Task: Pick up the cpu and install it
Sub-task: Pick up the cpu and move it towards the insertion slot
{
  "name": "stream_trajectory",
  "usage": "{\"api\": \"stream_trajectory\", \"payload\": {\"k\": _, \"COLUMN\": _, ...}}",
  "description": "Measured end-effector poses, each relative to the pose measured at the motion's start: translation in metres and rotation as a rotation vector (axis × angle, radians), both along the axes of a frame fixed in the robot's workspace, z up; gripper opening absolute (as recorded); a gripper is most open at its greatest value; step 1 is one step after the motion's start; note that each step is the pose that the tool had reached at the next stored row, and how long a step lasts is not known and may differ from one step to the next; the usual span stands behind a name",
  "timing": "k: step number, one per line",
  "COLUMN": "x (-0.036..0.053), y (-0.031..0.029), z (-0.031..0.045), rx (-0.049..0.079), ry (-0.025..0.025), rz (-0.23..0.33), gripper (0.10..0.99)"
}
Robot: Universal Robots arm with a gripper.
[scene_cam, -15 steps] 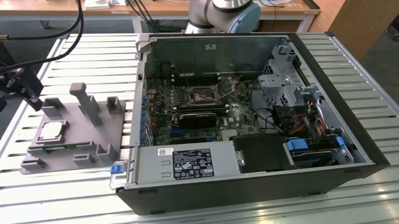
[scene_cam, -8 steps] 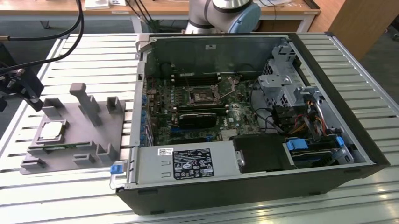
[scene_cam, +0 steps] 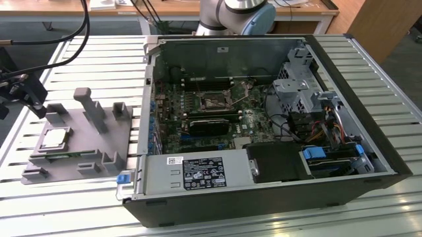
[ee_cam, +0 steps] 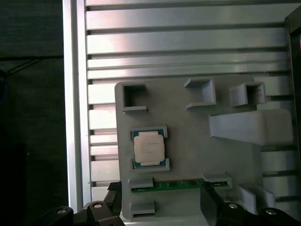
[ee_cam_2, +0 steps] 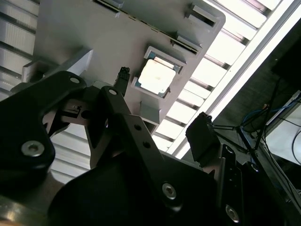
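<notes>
The cpu [scene_cam: 53, 138] is a small silver-grey square chip lying flat in a pocket of the grey fixture plate [scene_cam: 72, 143], on the exterior view's left. It also shows as a pale square in both wrist views, cpu [ee_cam_2: 154, 76] and cpu [ee_cam: 149, 149]. My gripper [scene_cam: 31, 95] hangs above the plate's far left edge, clear of the chip. Its dark fingers stand wide apart with nothing between them in the second wrist view, gripper [ee_cam_2: 162, 106], and in the first wrist view, gripper [ee_cam: 162, 201]. Inside the open computer case [scene_cam: 369, 163], the motherboard's socket [scene_cam: 214, 102] lies uncovered.
A green memory stick [ee_cam: 167, 185] sits in a slot of the fixture beside the chip. A tall grey post rises from the plate. The case walls, drive cage [scene_cam: 297, 91] and cables [scene_cam: 310, 126] crowd the board. The slatted metal table [scene_cam: 99, 54] stretches around.
</notes>
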State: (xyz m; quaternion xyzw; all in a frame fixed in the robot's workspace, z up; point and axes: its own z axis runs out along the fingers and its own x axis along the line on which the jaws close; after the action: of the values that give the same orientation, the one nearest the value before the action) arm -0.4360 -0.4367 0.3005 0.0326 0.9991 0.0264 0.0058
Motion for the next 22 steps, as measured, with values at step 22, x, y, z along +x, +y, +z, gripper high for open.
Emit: {"api": "stream_trajectory", "payload": {"k": 22, "x": 0.0000, "y": 0.0000, "z": -0.0071, "rx": 0.000, "ry": 0.0000, "rz": 0.002, "gripper": 0.761}}
